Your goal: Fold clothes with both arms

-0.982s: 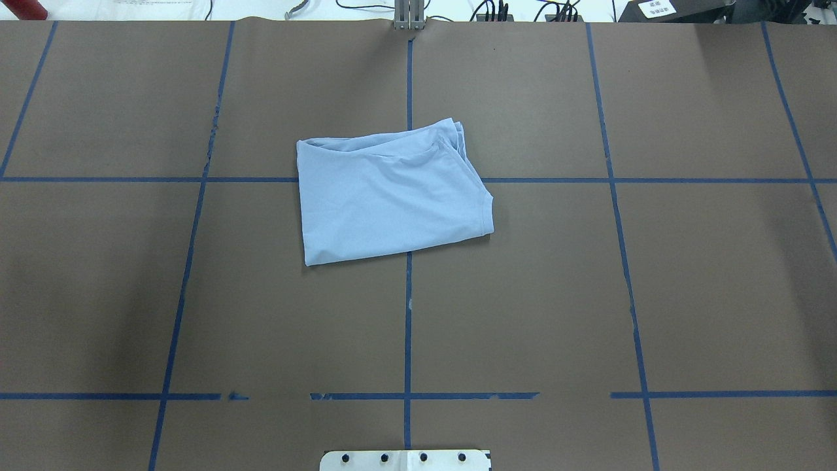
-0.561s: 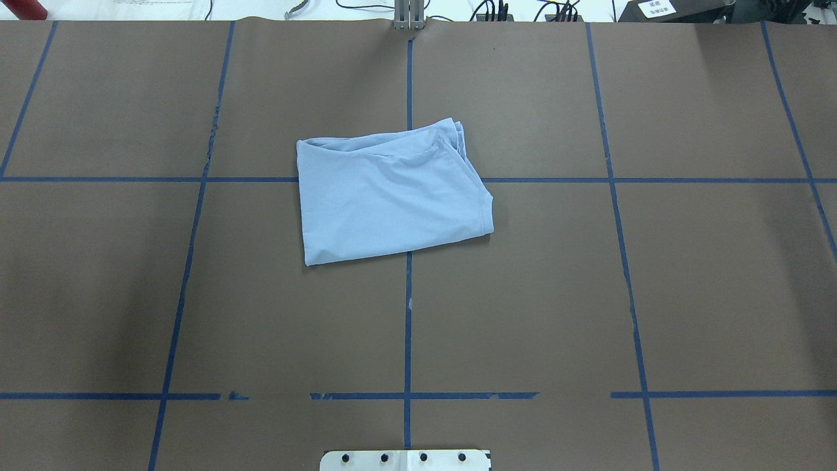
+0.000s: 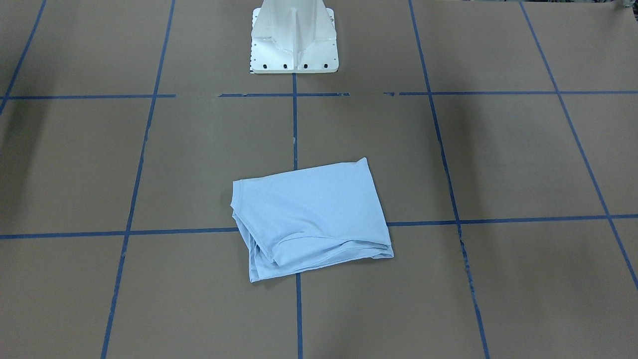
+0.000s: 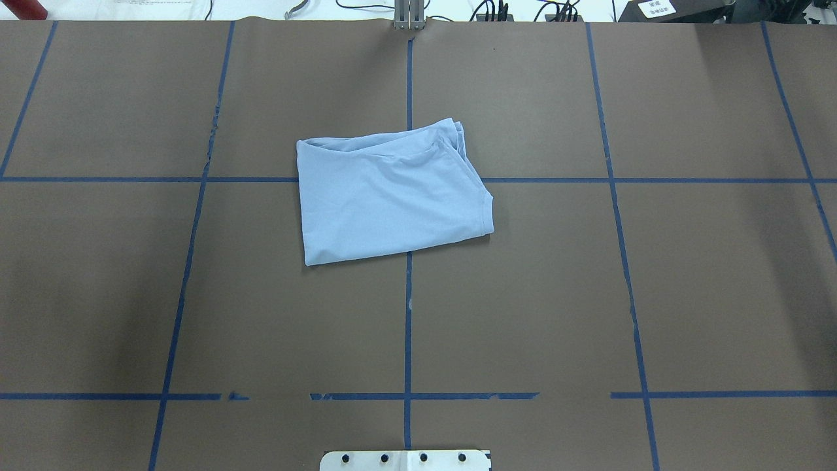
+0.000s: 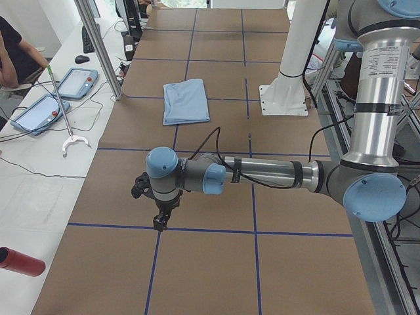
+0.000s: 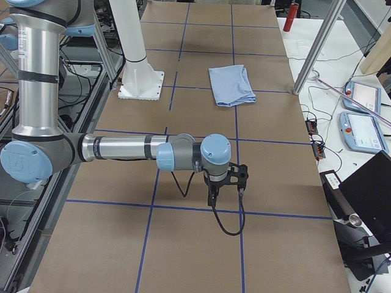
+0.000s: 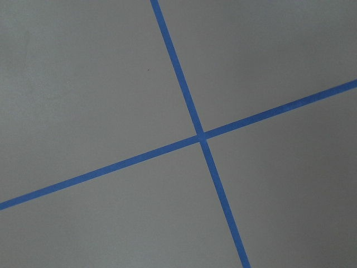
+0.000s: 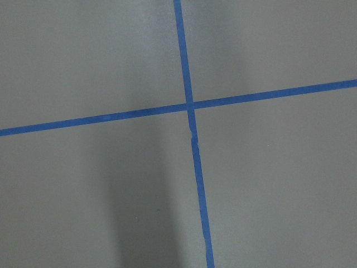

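Observation:
The pale light-blue T-shirt (image 4: 392,196) lies folded into a rough rectangle at the middle of the brown table, also in the front view (image 3: 309,219) and the side views (image 5: 186,100) (image 6: 231,85). Its chest print and neck label are hidden. My left gripper (image 5: 159,223) hangs over a tape crossing far out on the table's left end, well away from the shirt. My right gripper (image 6: 214,198) hangs likewise over the right end. Both show only in the side views, so I cannot tell whether they are open or shut. The wrist views show only tape crossings.
Blue tape lines (image 4: 408,327) grid the table. The white pedestal base (image 3: 294,40) stands at the near edge. Beside the far edge are teach pendants (image 5: 75,83), a metal post (image 5: 98,46), a red cylinder (image 5: 20,261) and a seated operator (image 5: 13,59).

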Controlling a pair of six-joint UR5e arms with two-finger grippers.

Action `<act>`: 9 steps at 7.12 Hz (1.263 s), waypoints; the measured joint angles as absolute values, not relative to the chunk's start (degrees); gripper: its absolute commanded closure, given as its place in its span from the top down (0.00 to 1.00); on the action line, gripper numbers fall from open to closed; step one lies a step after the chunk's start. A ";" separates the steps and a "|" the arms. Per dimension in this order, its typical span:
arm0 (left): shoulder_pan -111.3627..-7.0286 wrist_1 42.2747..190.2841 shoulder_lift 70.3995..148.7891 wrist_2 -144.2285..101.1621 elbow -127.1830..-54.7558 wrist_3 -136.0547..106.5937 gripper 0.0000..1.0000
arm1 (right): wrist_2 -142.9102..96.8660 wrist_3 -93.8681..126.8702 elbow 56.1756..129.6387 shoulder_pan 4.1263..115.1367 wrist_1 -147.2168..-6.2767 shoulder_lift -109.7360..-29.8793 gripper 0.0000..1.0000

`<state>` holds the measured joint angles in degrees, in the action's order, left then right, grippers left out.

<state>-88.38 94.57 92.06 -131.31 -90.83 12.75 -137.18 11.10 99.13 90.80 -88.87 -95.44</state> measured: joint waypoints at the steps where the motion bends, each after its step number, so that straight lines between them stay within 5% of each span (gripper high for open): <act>1: -88.38 94.57 92.04 -131.31 -90.82 12.46 1.00 | -137.13 11.27 99.13 90.33 -88.86 -95.44 1.00; 9: -88.33 94.61 92.27 -131.57 -90.90 2.82 1.00 | -137.28 11.25 99.14 89.56 -88.86 -95.29 1.00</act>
